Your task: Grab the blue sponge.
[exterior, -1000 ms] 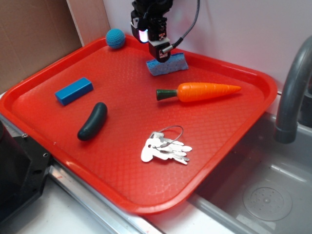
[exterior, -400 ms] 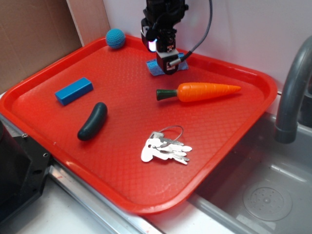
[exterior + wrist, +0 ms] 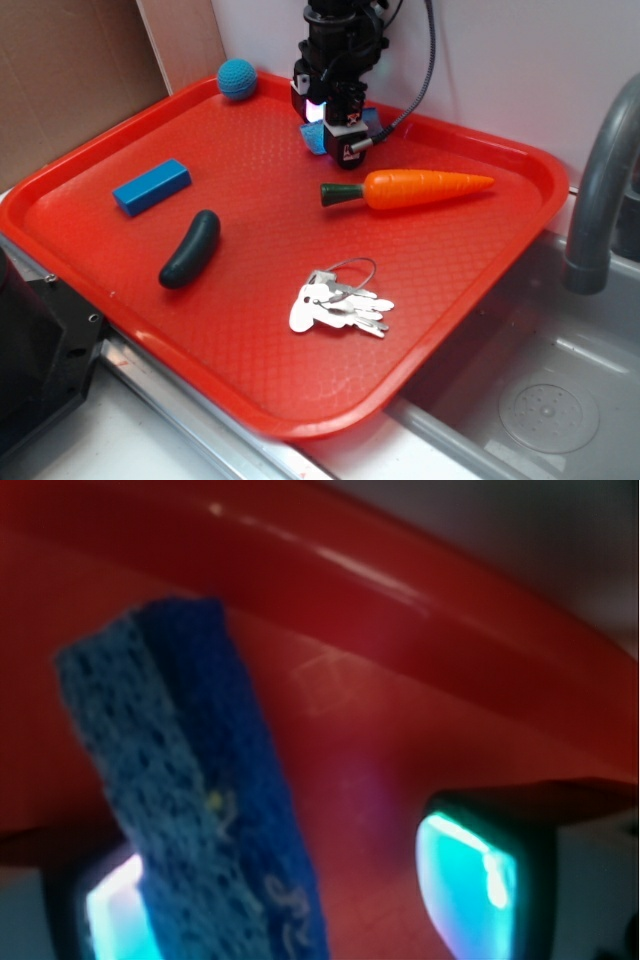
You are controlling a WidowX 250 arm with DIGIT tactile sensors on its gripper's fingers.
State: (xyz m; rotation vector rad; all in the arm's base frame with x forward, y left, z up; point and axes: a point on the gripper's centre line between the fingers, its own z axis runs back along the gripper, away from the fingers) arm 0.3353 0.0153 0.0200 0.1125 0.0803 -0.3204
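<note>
The blue sponge (image 3: 316, 138) lies near the far rim of the red tray (image 3: 250, 260), mostly hidden under my gripper (image 3: 342, 152), which stands straight down over it. In the wrist view the sponge (image 3: 190, 780) is a porous blue slab running diagonally between the jaws. It rests against the left finger (image 3: 108, 912), while a gap of red tray separates it from the right finger (image 3: 470, 875). The gripper (image 3: 290, 895) is open around the sponge.
An orange carrot (image 3: 430, 187) lies just right of the gripper. A teal knitted ball (image 3: 237, 77) sits at the far corner, with a hard blue block (image 3: 151, 186), a dark green pickle (image 3: 190, 248) and keys (image 3: 340, 300) nearer. A grey faucet (image 3: 600, 180) and sink (image 3: 540, 400) are at right.
The gripper has moved right and come down over the sponge, which showed almost whole a second ago and is now mostly covered.
</note>
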